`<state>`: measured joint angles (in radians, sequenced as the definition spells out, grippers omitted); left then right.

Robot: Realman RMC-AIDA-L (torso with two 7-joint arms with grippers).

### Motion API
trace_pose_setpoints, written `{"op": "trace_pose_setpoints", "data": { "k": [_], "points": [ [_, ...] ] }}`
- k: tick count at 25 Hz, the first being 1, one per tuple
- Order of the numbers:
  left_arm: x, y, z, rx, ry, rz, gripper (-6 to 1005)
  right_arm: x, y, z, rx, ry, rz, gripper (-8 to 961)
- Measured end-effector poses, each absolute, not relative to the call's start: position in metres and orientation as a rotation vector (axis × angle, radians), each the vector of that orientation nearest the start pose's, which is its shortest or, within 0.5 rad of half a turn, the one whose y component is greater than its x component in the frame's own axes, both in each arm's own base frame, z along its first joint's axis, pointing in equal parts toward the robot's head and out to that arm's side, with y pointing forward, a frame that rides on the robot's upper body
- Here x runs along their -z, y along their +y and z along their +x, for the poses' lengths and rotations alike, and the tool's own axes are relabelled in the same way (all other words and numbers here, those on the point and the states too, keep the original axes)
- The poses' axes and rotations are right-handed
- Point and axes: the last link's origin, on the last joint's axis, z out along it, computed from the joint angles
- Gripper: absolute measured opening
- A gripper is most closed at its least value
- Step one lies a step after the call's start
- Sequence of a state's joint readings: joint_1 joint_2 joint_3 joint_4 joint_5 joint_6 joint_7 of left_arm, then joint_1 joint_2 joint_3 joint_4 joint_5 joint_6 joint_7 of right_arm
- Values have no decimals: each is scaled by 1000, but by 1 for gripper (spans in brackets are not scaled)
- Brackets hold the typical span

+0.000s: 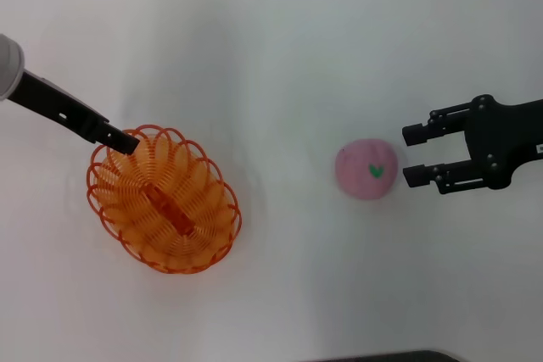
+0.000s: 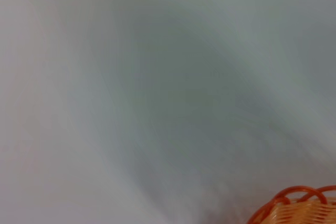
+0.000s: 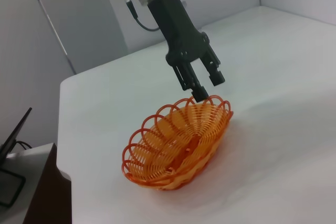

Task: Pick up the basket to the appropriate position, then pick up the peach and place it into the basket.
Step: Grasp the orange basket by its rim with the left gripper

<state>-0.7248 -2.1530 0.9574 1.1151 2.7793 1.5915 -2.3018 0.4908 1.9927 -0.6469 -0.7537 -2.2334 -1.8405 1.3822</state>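
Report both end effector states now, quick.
Left end effector: open, one finger at the orange wire basket's rim, not gripping it.
Right end effector: open, empty, just beside the pink toy peach.

The basket (image 1: 163, 199) is bright orange, woven in looped wire with a scalloped rim, its centre a darker red-orange. At its three o'clock the peach (image 1: 366, 169) is matte pink with a small green leaf mark. Both grippers are black, on a plain white table (image 1: 280, 48).

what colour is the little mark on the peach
Green, on the pink peach; it shows best in the head view.
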Motion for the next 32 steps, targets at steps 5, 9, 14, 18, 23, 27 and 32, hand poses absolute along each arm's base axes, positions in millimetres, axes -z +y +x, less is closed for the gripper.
{"op": "trace_pose_setpoints", "data": {
  "k": [5,9,14,18,23,27,32],
  "points": [
    [-1,371,-225,-470,-1087,-2591,779,-40,291,289,-468,576,-2989,644],
    [8,369,-231,-503,-1104,-2592,777,-40,291,289,-467,576,-2988,643],
    [12,368,-231,-514,-1112,-2603,775,-40,291,289,-467,575,-2988,643],
    [12,368,-231,-514,-1122,-2598,773,-39,291,289,-470,578,-2989,644],
    [10,369,-233,-502,-1157,-2569,650,-38,291,289,-476,584,-2992,644],
    [9,369,-235,-500,-1167,-2560,542,-38,292,290,-472,585,-2987,644],
    [8,369,-236,-502,-1172,-2557,425,-38,292,290,-471,583,-2985,644]
  ]
}}
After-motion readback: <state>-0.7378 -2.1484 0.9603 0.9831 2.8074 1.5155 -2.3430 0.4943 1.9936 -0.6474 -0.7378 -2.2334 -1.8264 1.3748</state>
